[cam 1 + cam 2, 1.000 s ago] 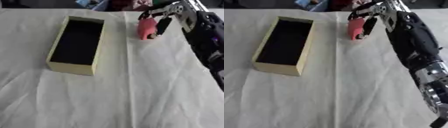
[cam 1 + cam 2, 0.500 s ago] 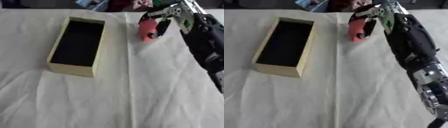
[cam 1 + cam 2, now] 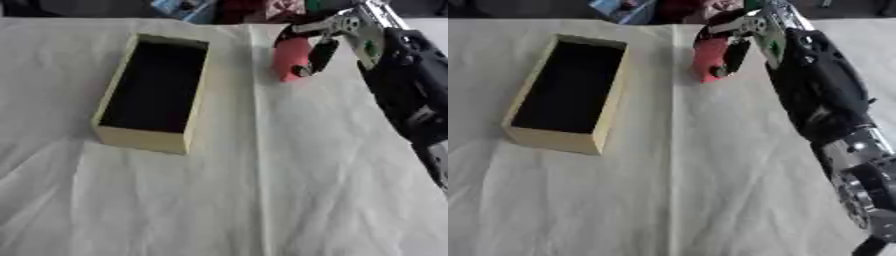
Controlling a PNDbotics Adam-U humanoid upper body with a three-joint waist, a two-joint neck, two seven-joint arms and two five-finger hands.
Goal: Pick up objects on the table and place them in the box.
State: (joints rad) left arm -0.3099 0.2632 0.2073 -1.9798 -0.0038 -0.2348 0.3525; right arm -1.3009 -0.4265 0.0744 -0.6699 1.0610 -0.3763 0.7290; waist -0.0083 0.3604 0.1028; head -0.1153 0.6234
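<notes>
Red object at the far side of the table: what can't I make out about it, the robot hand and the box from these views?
- Red object: its kind is blurred; the right robot hand covers its top and right side.
- Whether it has left the cloth: neither eye view shows its underside.
- Box: dark inside, so contents cannot be told.
- Left robot hand: in neither view.

Box [image 3: 153, 95] on table [image 3: 262, 200], left of held object [image 3: 290, 59].

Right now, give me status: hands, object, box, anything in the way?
Right hand curled round red object, right of box. Left hand not in view. Box interior dark, nothing seen inside. White cloth between them bare.
</notes>
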